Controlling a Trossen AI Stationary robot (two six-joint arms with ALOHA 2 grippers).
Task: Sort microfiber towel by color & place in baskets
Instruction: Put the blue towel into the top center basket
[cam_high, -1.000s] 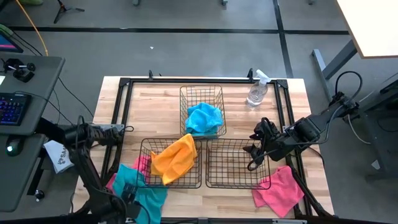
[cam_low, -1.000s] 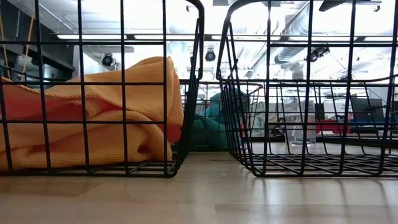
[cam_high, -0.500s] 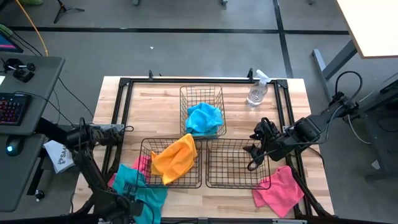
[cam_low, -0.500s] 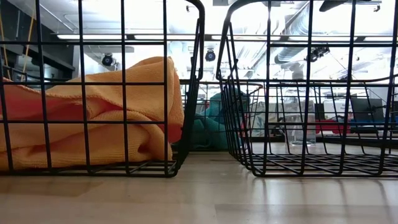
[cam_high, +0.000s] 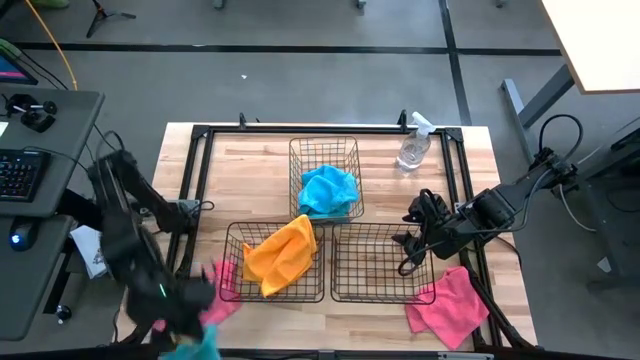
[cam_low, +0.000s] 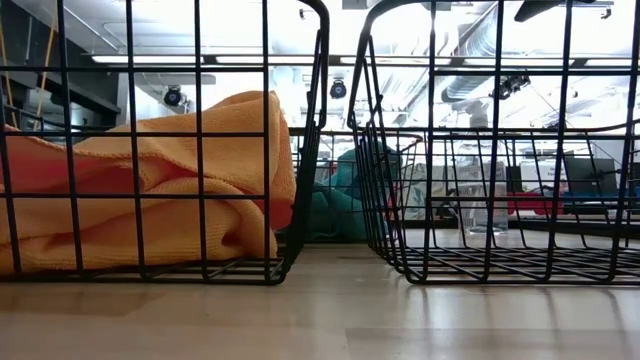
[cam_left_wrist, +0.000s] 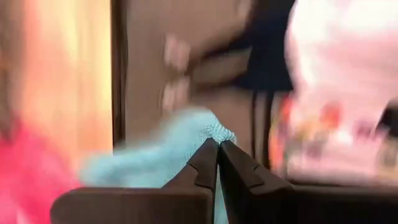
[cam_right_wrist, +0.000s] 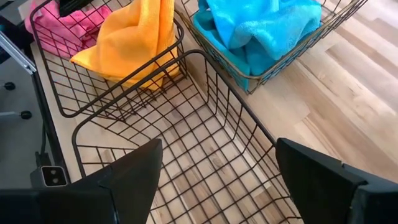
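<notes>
Left pincer (cam_left_wrist: 217, 144) pinches 1 teal towel (cam_left_wrist: 155, 163) near 3 baskets (cam_high: 277, 262); right pincer (cam_right_wrist: 214, 165) gapes empty.

Wire baskets (cam_high: 367, 262), fuzzy cloth towels (cam_high: 281, 252), wood table (cam_high: 260, 170)

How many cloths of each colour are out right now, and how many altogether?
Pink: 2, right pink towel, left pink towel
Blue: 1, blue towel
Orange: 1, orange towel
Teal: 1, teal towel, held in the left claw
Total: 5
</notes>
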